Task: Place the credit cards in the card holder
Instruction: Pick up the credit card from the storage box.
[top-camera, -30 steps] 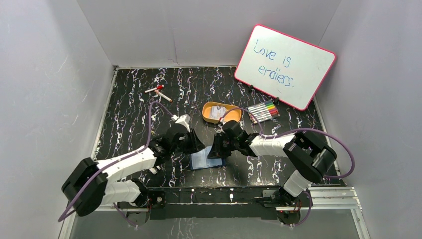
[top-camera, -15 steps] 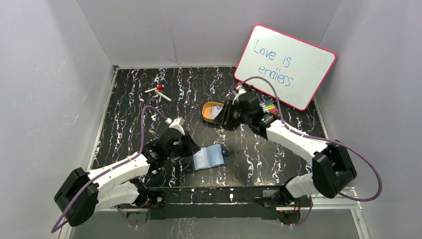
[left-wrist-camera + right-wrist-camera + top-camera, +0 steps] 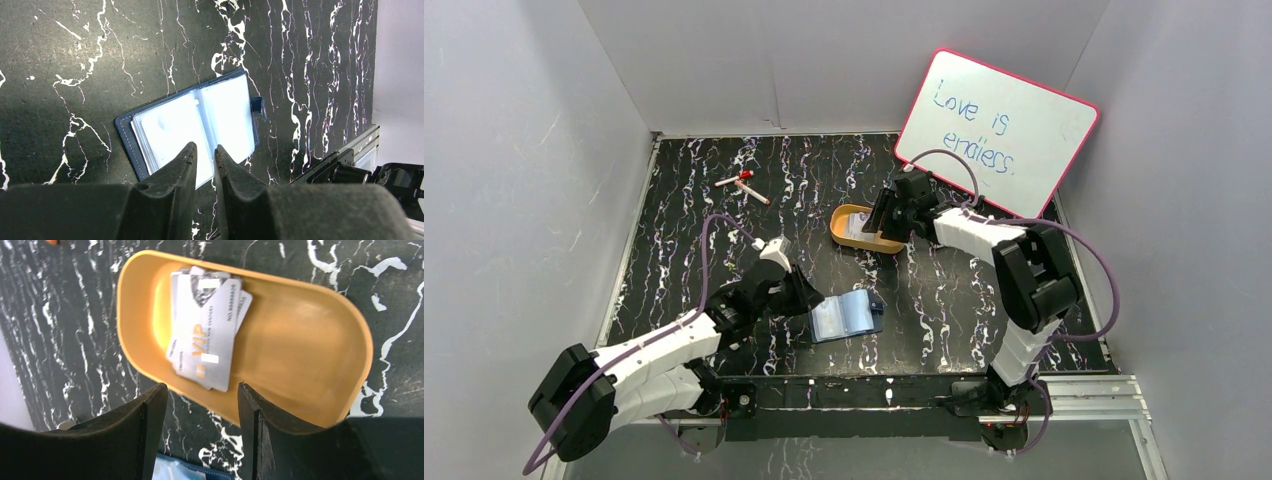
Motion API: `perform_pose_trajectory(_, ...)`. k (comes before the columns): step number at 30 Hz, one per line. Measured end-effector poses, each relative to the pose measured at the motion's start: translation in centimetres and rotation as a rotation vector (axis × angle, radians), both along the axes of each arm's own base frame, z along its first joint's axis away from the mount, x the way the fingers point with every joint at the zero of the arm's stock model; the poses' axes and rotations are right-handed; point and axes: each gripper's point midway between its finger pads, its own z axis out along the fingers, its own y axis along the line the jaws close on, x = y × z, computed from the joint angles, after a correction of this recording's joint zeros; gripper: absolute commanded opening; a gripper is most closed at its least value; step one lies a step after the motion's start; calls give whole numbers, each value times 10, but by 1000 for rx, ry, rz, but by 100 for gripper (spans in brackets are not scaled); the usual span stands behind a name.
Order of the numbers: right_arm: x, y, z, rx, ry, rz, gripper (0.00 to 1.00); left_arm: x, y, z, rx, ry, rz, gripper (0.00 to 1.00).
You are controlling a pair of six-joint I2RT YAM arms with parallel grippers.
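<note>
Right wrist: right gripper [image 3: 202, 390] hovering, jaws apart, over cards [image 3: 205, 325] in tray [image 3: 300, 355], readying a grab.
Left wrist: left gripper [image 3: 205, 147] hovering nearly together, empty; holder [image 3: 220, 115] lying open for loading, 6 o'clock of tray.

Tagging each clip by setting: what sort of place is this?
Probably a robot-lab test booth: plain grey walls enclose a black marbled tabletop, with staged props such as a whiteboard and an orange tray of cards.
</note>
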Motion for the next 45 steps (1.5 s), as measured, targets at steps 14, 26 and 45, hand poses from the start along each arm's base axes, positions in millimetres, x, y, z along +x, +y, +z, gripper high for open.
perform_pose_trajectory(14, 27, 0, -33, 4, 54, -95, 54, -3, 2, -14, 21, 33, 1, 19)
perform_pose_trajectory(26, 31, 7, -40, 34, 68, -92, 33, -3, 1, -19, 32, 45, 2, 19)
perform_pose_trajectory(45, 35, 9, -23, 65, 29, -92, 12, -3, 1, -19, 30, 47, 3, 18)
